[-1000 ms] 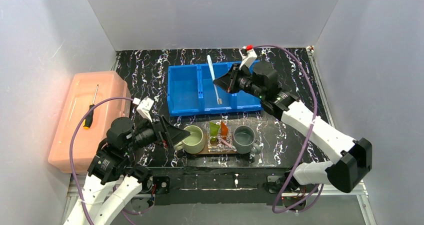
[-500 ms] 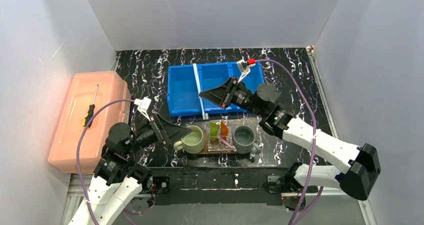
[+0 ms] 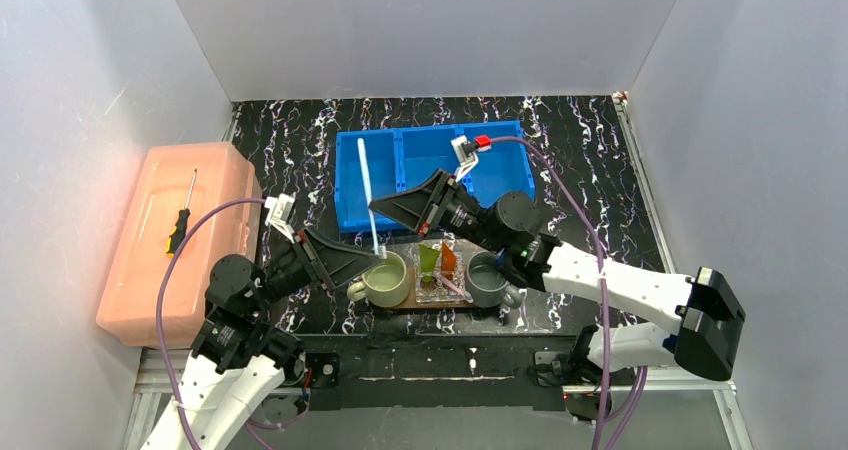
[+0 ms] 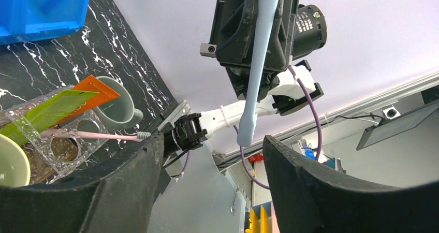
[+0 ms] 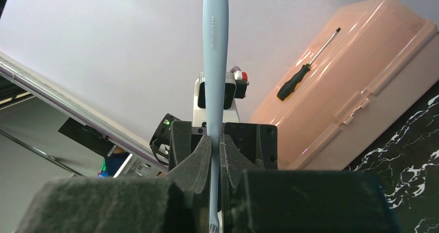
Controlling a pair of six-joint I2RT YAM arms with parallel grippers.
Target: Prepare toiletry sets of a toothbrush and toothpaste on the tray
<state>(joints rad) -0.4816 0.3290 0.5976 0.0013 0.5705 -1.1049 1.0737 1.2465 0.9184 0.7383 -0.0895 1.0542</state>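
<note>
- Starting at the tray's (image 3: 452, 306) left end, you are holding the left gripper (image 4: 209, 142) beside the green mug (image 3: 387, 280). Its fingers are standing apart, gripping nothing.
- Hanging between those fingers, above the tray's left end, is the lower tip of the pale blue toothbrush (image 4: 257, 62). It is not touching either pad.
- Just right of that, over the tray's left half, the right gripper (image 5: 216, 145) is clamping the toothbrush partway along its handle and keeping it close to upright.
- This is looking like a handover from right to left. Centre the handle between the left pads before you squeeze, so neither pad knocks it sideways.
- Take hold clear of the right gripper's fingers, and release the right side only once the left grip is looking firm. A thin, smooth handle is likely to slip or swing.
- At the tray's middle, the clear holder (image 3: 440, 288) is carrying the lime-green tube (image 3: 428, 258), the orange tube (image 3: 449, 259) and a pink toothbrush (image 3: 457, 288). Steer the blue brush clear of them.
- At the tray's right end, the grey mug (image 3: 488, 279) is standing under the right arm, so watch that arm as it pulls away.
</note>
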